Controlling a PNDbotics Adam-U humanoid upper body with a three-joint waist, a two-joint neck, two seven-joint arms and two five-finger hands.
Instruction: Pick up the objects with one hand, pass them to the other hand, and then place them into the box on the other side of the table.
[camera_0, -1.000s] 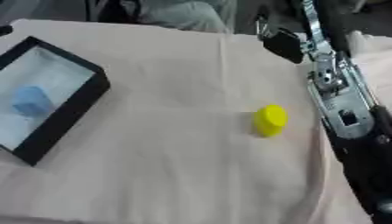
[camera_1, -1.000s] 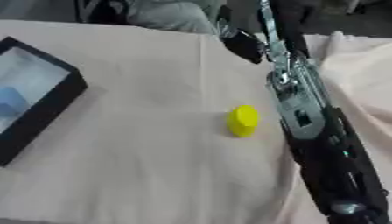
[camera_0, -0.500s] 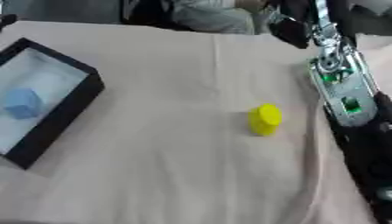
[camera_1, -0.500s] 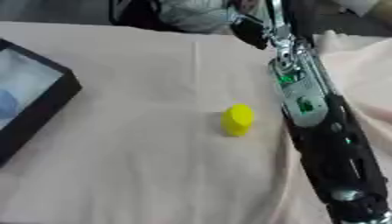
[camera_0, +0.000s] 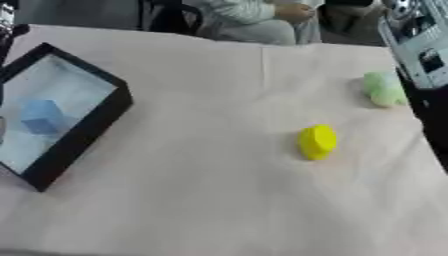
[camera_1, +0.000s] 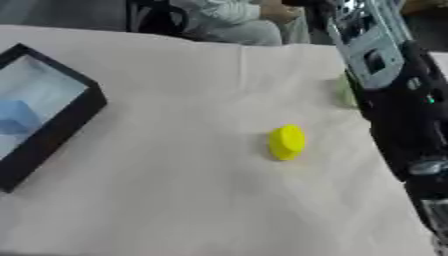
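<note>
Right arm (camera_1: 398, 107), seen from the head camera: a silver upper segment with dark openings joins a black lower segment that runs down the right edge of the table (camera_1: 175, 200). The arm lies above the table's right side, stretched toward its far edge. Its hand is outside both views. A small part of the left hand shows at the left edge.

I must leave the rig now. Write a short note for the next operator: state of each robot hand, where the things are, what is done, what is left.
Robot hands: left just shows at the left edge; right is out of view, its arm along the right edge.
Things: blue block lies inside the black box at left. Yellow object sits on the cloth, right of centre. Pale green object lies farther back, beside the arm.
Done: blue block boxed.
Left: yellow and green objects, each picked, passed, boxed.
</note>
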